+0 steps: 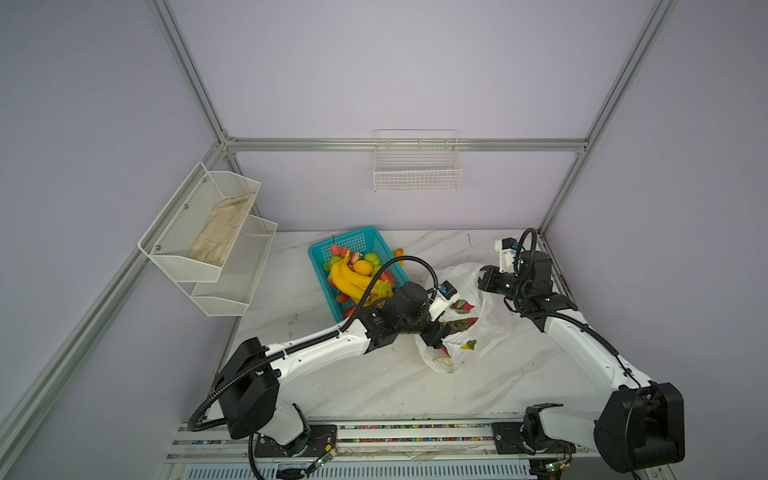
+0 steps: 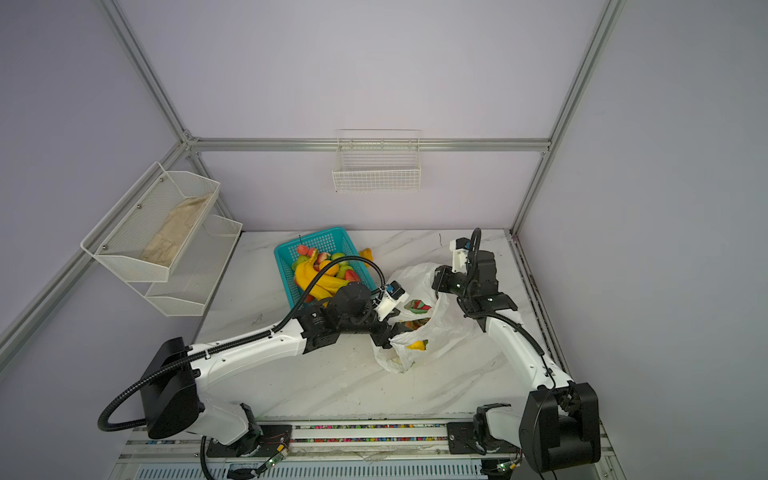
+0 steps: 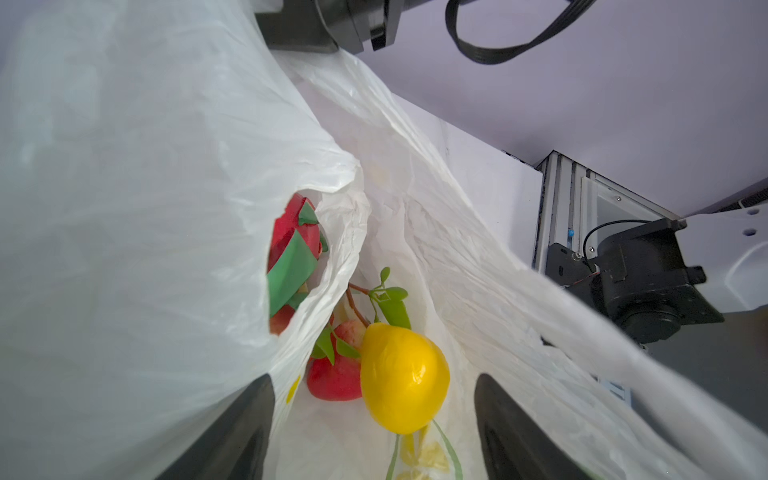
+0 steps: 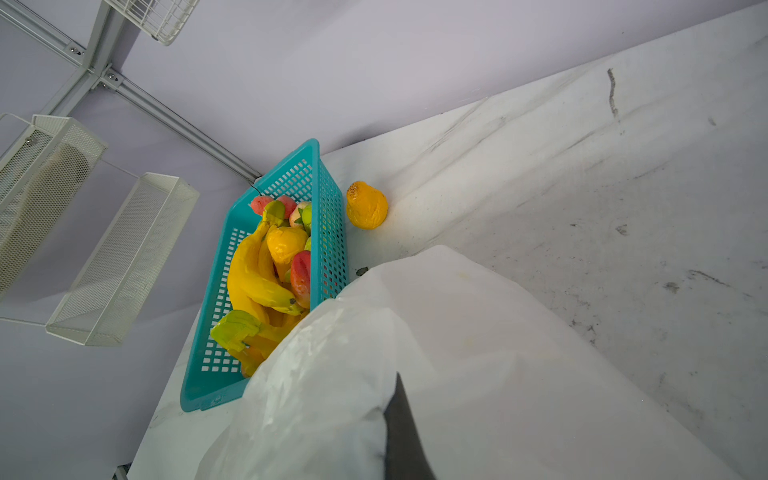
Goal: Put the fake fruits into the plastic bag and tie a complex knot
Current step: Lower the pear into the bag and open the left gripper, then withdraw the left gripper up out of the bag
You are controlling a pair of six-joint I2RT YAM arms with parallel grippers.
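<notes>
right wrist: marbled tabletop (image 4: 582, 199), lilac wall (image 4: 374, 50)

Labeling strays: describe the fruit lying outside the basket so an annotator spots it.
Start at the teal basket at the back of the marble table. Beside its far right corner, on bare tabletop, sits an orange-yellow fruit. It alone lies outside both basket and plastic bag.

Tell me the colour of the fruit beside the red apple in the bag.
The fruit is glossy yellow; left wrist view shows it best.
</notes>
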